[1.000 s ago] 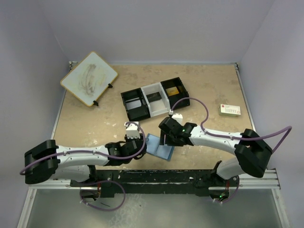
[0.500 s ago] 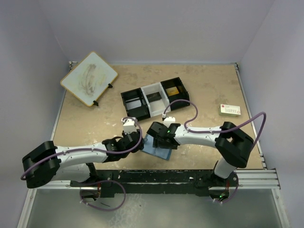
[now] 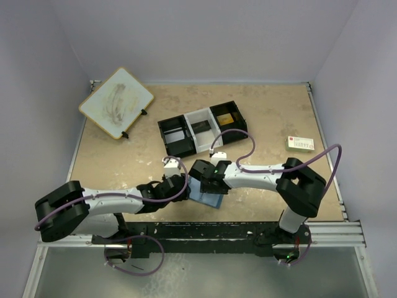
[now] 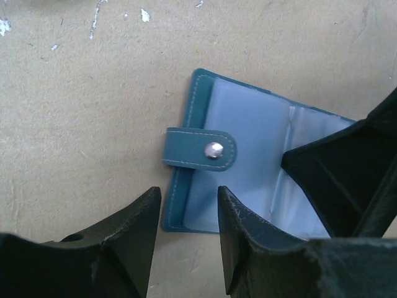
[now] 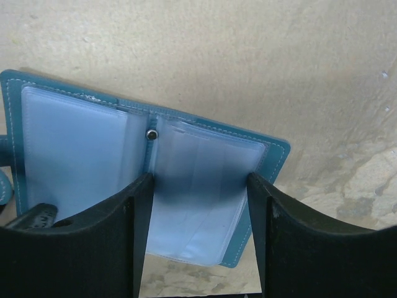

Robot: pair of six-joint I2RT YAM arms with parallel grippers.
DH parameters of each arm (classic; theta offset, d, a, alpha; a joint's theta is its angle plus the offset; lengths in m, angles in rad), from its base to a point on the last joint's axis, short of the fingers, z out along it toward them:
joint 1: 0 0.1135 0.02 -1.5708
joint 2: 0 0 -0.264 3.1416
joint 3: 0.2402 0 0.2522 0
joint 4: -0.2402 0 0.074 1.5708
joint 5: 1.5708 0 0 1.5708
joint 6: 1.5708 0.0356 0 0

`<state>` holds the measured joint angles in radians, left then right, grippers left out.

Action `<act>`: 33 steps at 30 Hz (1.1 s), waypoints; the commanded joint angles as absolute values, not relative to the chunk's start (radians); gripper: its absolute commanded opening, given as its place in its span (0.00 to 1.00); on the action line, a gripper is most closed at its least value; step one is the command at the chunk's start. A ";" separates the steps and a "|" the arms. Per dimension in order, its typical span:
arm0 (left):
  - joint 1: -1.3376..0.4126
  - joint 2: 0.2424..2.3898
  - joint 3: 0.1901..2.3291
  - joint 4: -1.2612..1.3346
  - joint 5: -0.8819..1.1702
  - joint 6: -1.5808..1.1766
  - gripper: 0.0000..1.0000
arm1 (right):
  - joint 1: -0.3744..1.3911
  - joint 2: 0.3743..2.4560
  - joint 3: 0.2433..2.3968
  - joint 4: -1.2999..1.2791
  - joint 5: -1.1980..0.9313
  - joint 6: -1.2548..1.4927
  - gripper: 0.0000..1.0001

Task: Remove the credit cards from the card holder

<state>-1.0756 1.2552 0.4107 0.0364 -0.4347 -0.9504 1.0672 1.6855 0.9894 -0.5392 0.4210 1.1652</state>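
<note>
The blue card holder (image 3: 209, 197) lies open flat on the table, pale clear pockets up, snap tab (image 4: 201, 149) sticking out over its left edge. My left gripper (image 4: 186, 208) is open at the holder's (image 4: 248, 130) near-left corner, with bare table showing between its fingers. My right gripper (image 5: 197, 192) is closed on the holder (image 5: 273, 155), its jaws standing either side of the right-hand stack of clear pockets (image 5: 205, 186). No credit cards can be made out inside the pockets. From above, both grippers, left (image 3: 181, 186) and right (image 3: 208, 182), meet over the holder.
A black-and-white three-compartment tray (image 3: 200, 117) stands behind the holder, something gold in its right bay. A small whiteboard (image 3: 116, 102) leans at the back left. A white card with green and red print (image 3: 301, 144) lies at the right.
My right gripper has slid left onto the open holder and its jaws have narrowed around the right pockets. The left gripper has shifted slightly along the holder's left edge.
</note>
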 commanded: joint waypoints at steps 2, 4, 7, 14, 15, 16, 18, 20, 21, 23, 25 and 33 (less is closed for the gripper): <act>-1.079 1.281 0.411 0.099 -0.382 -0.948 0.39 | 1.076 1.709 1.022 -0.465 0.413 1.146 0.49; -1.085 1.284 0.413 0.109 -0.372 -0.948 0.38 | 1.076 1.684 1.025 -0.457 0.394 1.133 0.51; -1.095 1.290 0.415 0.118 -0.366 -0.953 0.38 | 1.075 1.634 1.010 -0.411 0.347 1.116 0.53; -1.110 1.294 0.419 0.118 -0.377 -0.965 0.37 | 1.074 1.549 0.941 -0.332 0.294 1.105 0.57; -1.111 1.295 0.420 0.117 -0.379 -0.967 0.37 | 1.074 1.544 0.939 -0.332 0.294 1.105 0.57; -1.111 1.293 0.420 0.114 -0.381 -0.968 0.37 | 1.075 1.539 0.939 -0.338 0.300 1.107 0.58; -1.112 1.293 0.419 0.113 -0.381 -0.970 0.37 | 1.073 1.523 0.932 -0.337 0.307 1.096 0.59; -1.115 1.293 0.419 0.115 -0.381 -0.973 0.37 | 1.066 1.508 0.914 -0.299 0.285 1.073 0.59; -1.117 1.291 0.420 0.116 -0.385 -0.976 0.37 | 1.060 1.503 0.904 -0.258 0.259 1.059 0.60; -1.125 1.283 0.416 0.113 -0.406 -0.988 0.36 | 1.050 1.506 0.889 -0.201 0.211 1.036 0.60; -1.127 1.264 0.411 0.102 -0.426 -1.006 0.36 | 1.043 1.527 0.885 -0.133 0.165 1.018 0.60; -1.138 1.099 0.378 -0.069 -0.555 -1.107 0.36 | 1.029 1.664 1.007 -0.100 0.102 0.959 0.64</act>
